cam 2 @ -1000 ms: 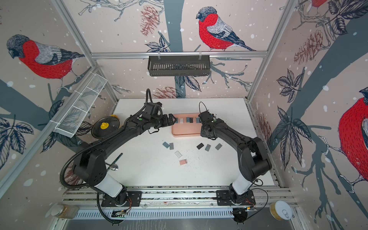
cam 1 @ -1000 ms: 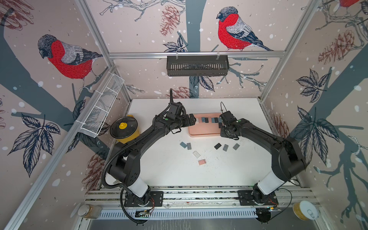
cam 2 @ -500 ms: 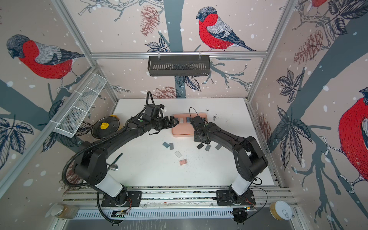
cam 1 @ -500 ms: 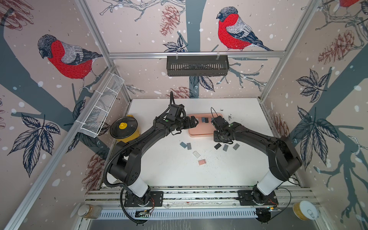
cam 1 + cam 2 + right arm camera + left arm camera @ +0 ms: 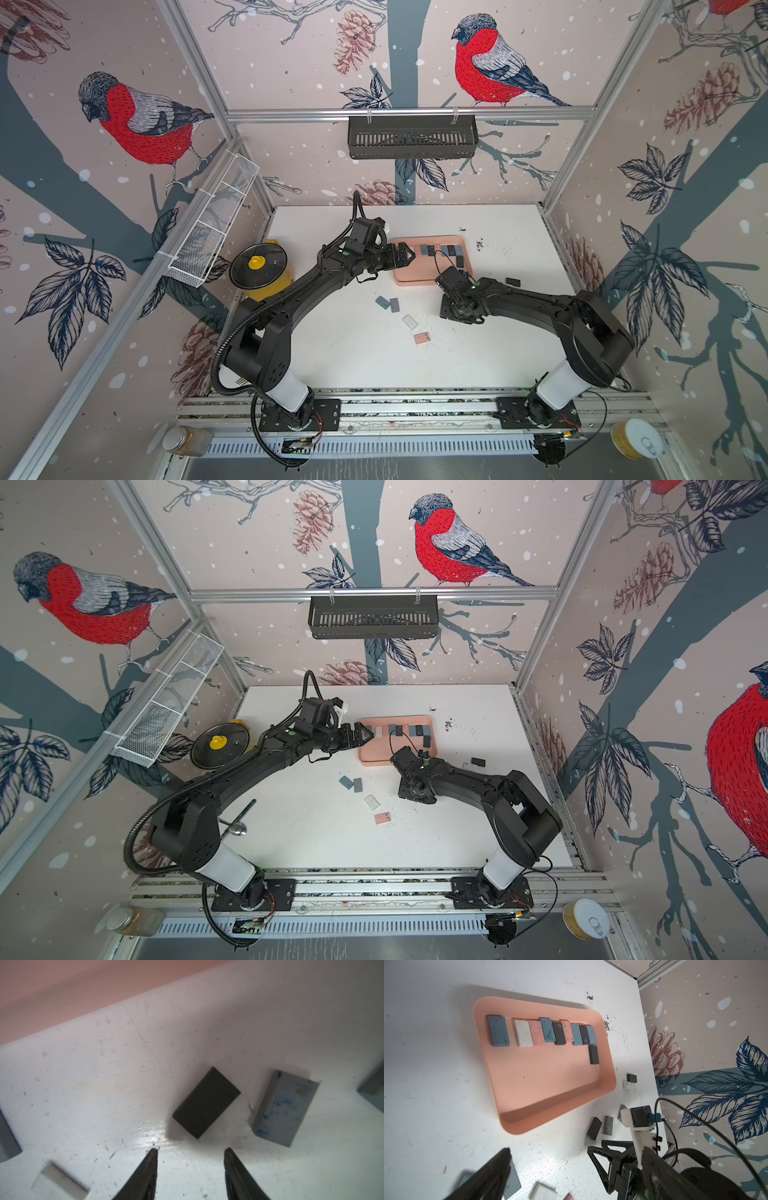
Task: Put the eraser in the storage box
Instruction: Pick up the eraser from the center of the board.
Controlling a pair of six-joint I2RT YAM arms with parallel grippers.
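The storage box (image 5: 409, 272) (image 5: 374, 752) (image 5: 542, 1078) is a salmon-pink tray at the middle back of the table. Several blue, white, pink and black erasers lie in a row along its far side. My right gripper (image 5: 455, 311) (image 5: 413, 789) (image 5: 190, 1149) points down at the table in front of the tray's near right corner. It is open with nothing between its fingers. A black eraser (image 5: 206, 1103) (image 5: 594, 1128) lies flat just ahead of its fingertips, beside a blue-stained grey eraser (image 5: 284, 1107) (image 5: 608, 1128). My left gripper (image 5: 409, 257) (image 5: 365, 737) (image 5: 576, 1148) hovers wide open and empty at the tray's left edge.
More loose erasers lie in front of the tray: a blue one (image 5: 381, 302), a dark grey one (image 5: 394, 304), a white one (image 5: 409, 321) and a pink one (image 5: 421, 338). Another black eraser (image 5: 513, 281) lies right of the tray. A yellow pot with a lid (image 5: 258, 266) stands at the left.
My right gripper has come back from over the tray to the table in front of it, and its jaws have opened. The left gripper has hardly moved.
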